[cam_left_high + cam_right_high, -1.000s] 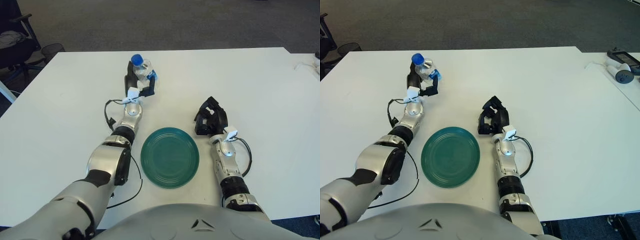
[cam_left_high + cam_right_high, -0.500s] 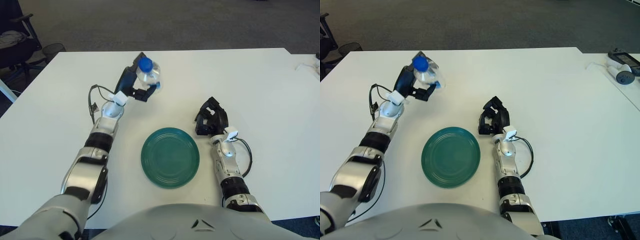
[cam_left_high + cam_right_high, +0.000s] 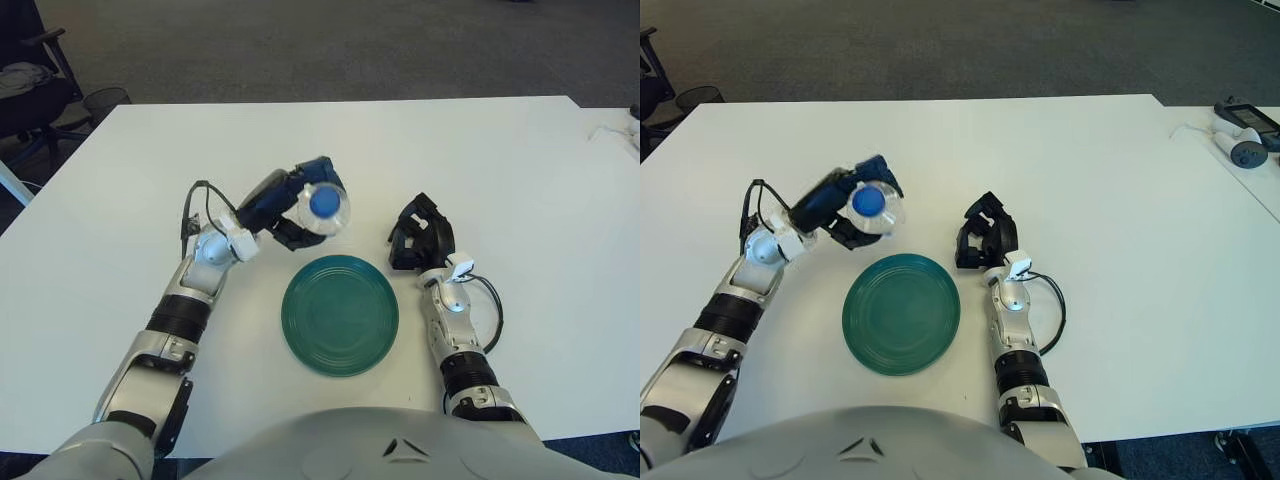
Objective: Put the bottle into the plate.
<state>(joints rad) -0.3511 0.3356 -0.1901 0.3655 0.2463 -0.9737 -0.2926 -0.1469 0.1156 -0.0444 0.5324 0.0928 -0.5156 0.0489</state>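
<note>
My left hand (image 3: 288, 208) is raised above the table with its fingers shut on a clear plastic bottle (image 3: 322, 207). The bottle's blue cap points up toward the camera. It hangs just beyond the far left rim of the dark green plate (image 3: 340, 314), which lies flat on the white table near my body with nothing on it. My right hand (image 3: 418, 235) shows to the right of the plate, fingers curled and holding nothing.
The white table (image 3: 500, 170) spreads wide around the plate. A white device with a cable (image 3: 1237, 148) lies at the far right edge. A chair and a wire bin (image 3: 104, 100) stand on the floor beyond the left corner.
My left hand has carried the bottle from the far middle of the table toward me and to the right, up to the plate's far left rim. The right hand has stayed in place.
</note>
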